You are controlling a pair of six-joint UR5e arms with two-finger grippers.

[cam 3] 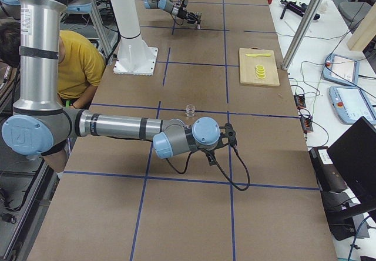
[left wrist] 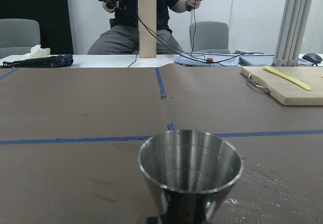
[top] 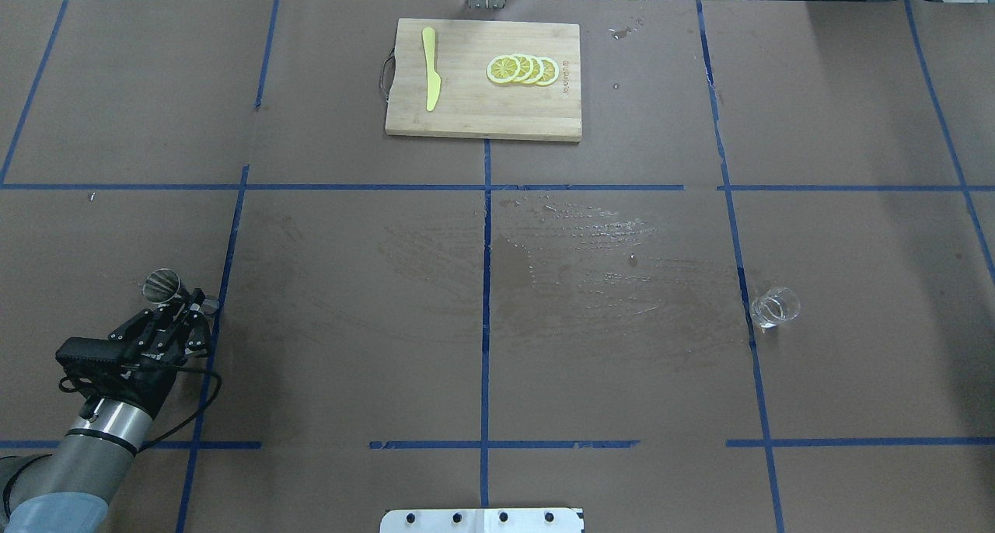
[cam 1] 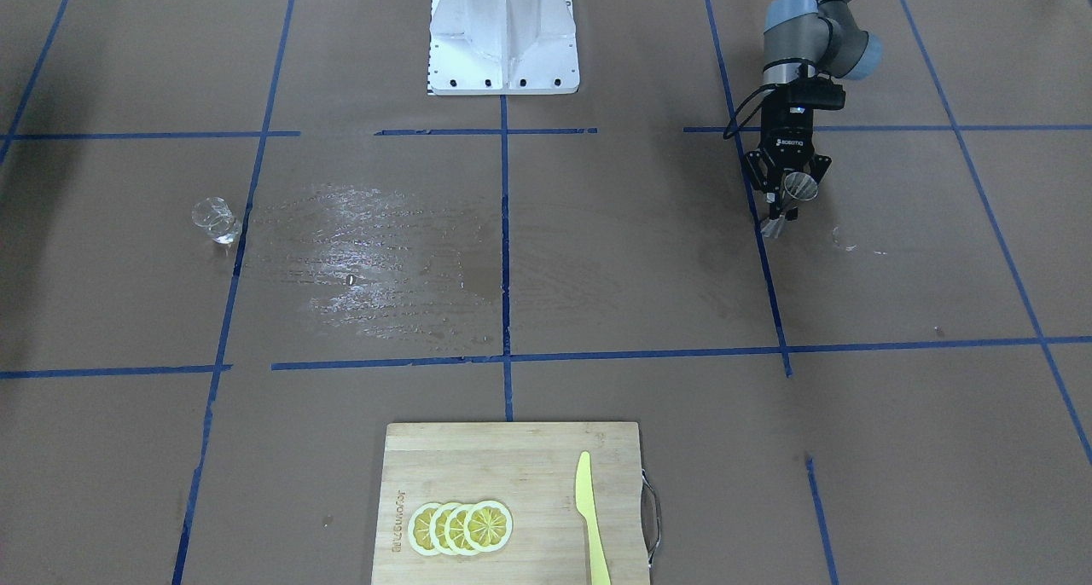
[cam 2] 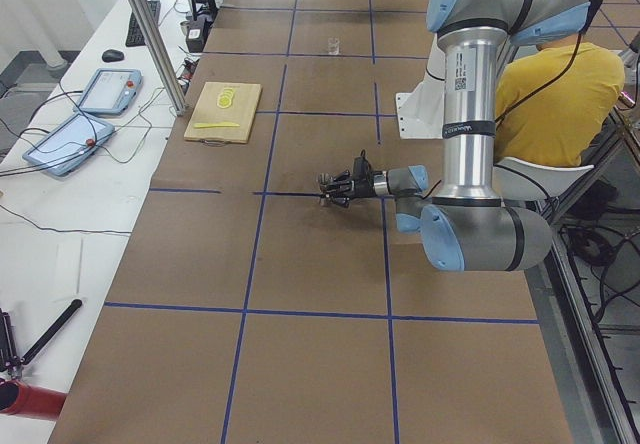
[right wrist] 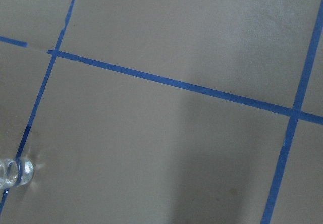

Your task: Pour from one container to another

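Observation:
My left gripper [cam 1: 787, 199] is closing on the waist of the silvery hourglass jigger [cam 1: 798, 187], which stands on the table at the left side [top: 162, 284]. In the left wrist view the jigger's upper cup [left wrist: 190, 169] fills the lower middle, mouth up. The clear glass cup [top: 775, 308] stands alone far to the right, beside a blue tape line [cam 1: 213, 220]; the right wrist view catches it at the lower left corner [right wrist: 10, 172]. The right arm shows only in the exterior right view [cam 3: 200, 134], and I cannot tell its gripper's state.
A wet patch [top: 591, 253] spreads over the paper between the middle and the glass cup. At the far edge lies a wooden cutting board [top: 482, 121] with lemon slices [top: 522, 70] and a yellow knife [top: 430, 78]. The robot's white base [cam 1: 503, 39] stands at the near edge.

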